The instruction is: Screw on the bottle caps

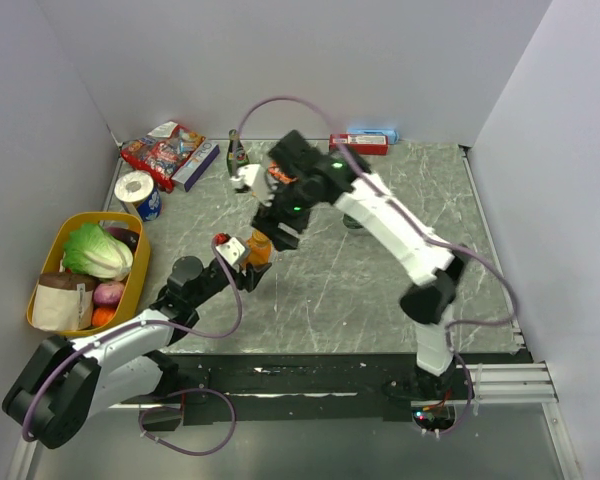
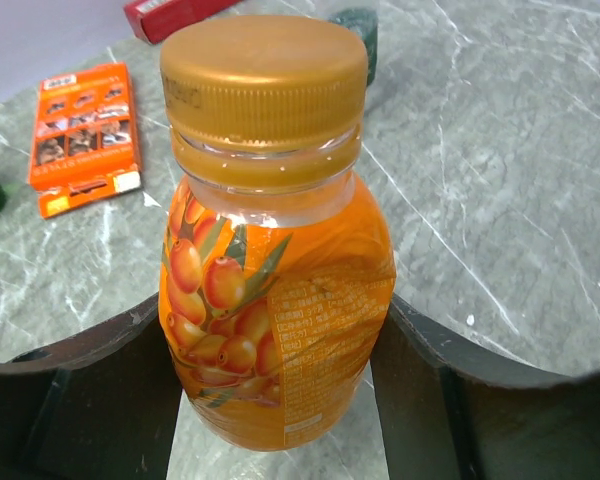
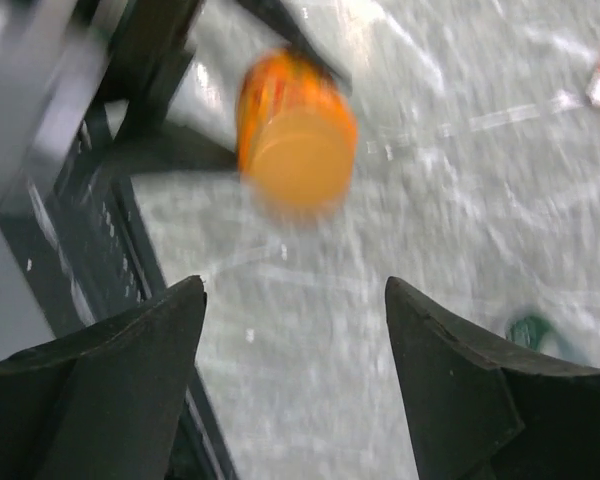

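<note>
**Q:** What does the left arm hold?
**A:** The left gripper (image 2: 280, 410) has its two dark fingers (image 2: 90, 400) pressed against opposite sides of the orange bottle (image 2: 275, 300), low on the label. The bottle is upright, near the middle of the desk (image 1: 360, 300) and a little toward the left edge.

**Q:** Where is the cap?
**A:** The orange-brown cap (image 2: 265, 75) sits level on the bottle's neck. Whether it is threaded fully home cannot be told.

**Q:** What about the right arm?
**A:** The right gripper (image 3: 292, 298) has its fingers spread wide with nothing between them. It hangs above the desk close to the orange bottle and apart from it. The capped top shows blurred in the right wrist view.

**Q:** Is the second bottle visible?
**A:** Only part of the dark green bottle (image 2: 355, 30) shows, behind the cap and cut off by the frame. Its top is not visible.

**Q:** What else is on the desk?
**A:** An orange box (image 2: 83, 135) lies flat beyond the orange bottle. A red box (image 1: 358, 144) lies along the far edge. A tall green glass bottle (image 1: 236, 152) stands upright near the far edge. A yellow basket (image 1: 80, 217) of vegetables sits at the left edge.
</note>
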